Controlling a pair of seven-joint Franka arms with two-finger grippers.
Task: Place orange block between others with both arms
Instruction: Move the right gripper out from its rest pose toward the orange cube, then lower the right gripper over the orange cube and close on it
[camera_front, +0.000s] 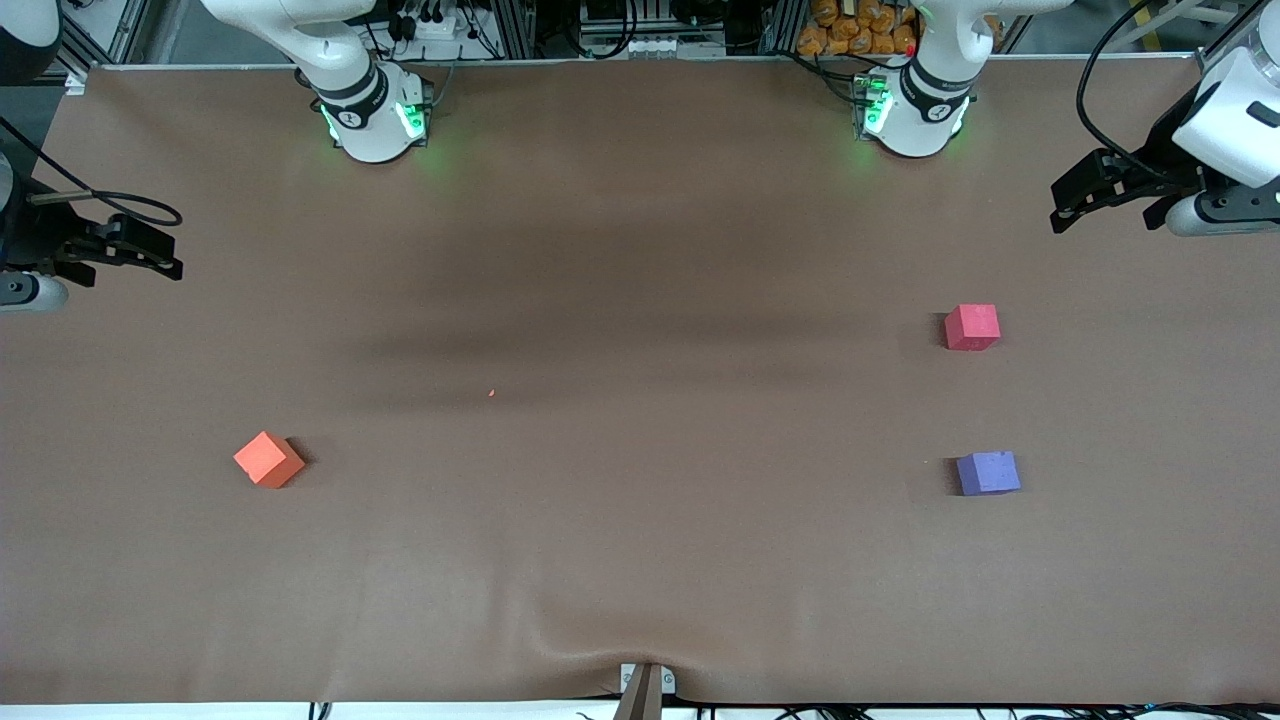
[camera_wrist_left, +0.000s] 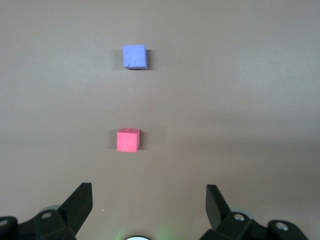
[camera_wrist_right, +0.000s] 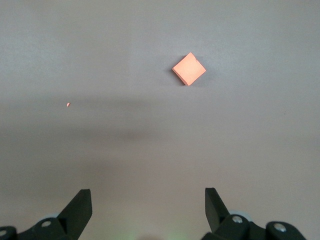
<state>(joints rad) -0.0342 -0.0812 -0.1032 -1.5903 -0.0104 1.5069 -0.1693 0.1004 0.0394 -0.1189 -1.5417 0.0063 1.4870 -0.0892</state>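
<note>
i see the brown table cover (camera_front: 640, 250) spread under both arms, and i use it as my landmark. the left arm (camera_front: 935, 90) rises from its green-lit base at the cover's robot-side edge and swings out to its own end of the table. the left gripper (camera_front: 1065, 205) hangs over that end, fingers (camera_wrist_left: 80, 202) spread wide, holding nothing. the right arm (camera_front: 350, 80) mirrors this pose. the right gripper (camera_front: 160, 255) is over its end of the cover, fingers (camera_wrist_right: 80, 205) also spread and empty. the pinkish-red cube (camera_front: 972, 327) sits on the cover toward the left arm's end, edges square to the table. the purple-blue cube (camera_front: 988, 473) lies nearer the front camera, well apart from it. the orange block (camera_front: 268, 459) rests toward the right arm's end, turned corner-on like a diamond; as a cube it has no long axis. a tiny orange speck (camera_front: 491, 393) lies mid-cover.
</note>
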